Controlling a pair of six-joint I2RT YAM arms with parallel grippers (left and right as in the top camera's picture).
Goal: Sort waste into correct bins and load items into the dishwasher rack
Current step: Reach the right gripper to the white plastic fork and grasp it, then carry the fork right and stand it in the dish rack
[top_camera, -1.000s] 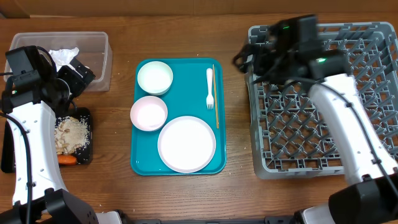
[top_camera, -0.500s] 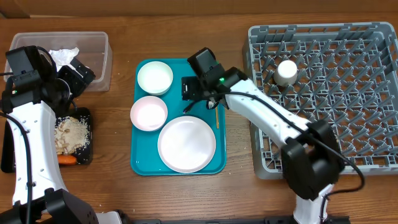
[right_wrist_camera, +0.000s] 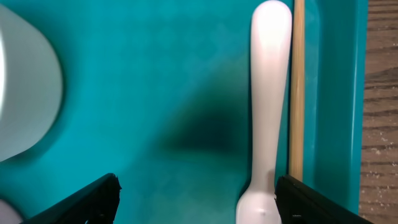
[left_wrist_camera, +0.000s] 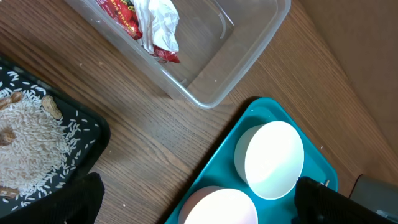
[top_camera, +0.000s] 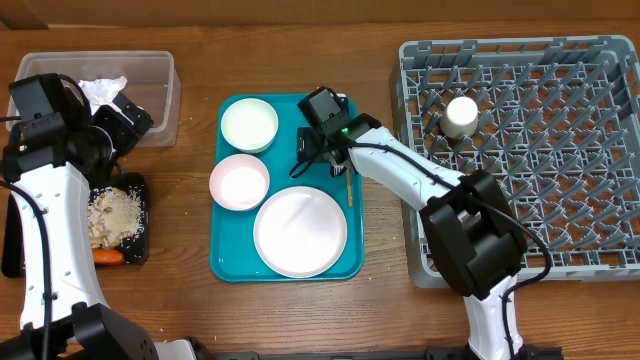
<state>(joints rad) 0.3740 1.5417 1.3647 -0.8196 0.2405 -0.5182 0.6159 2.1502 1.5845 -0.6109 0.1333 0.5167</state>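
legible text: none in any view | red wrapper (left_wrist_camera: 122,12), lying in the clear tub (left_wrist_camera: 261,43) beside a crumpled napkin (left_wrist_camera: 158,22): carries pale printed marks, too small and blurred to read | brands, numbers, signs: none readable

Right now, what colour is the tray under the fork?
Teal tray, best seen from the right wrist.

From above, the right gripper (top_camera: 322,158) hides the fork (right_wrist_camera: 270,93) on the teal tray (top_camera: 230,255). In the wrist view, its tines run off the lower edge.
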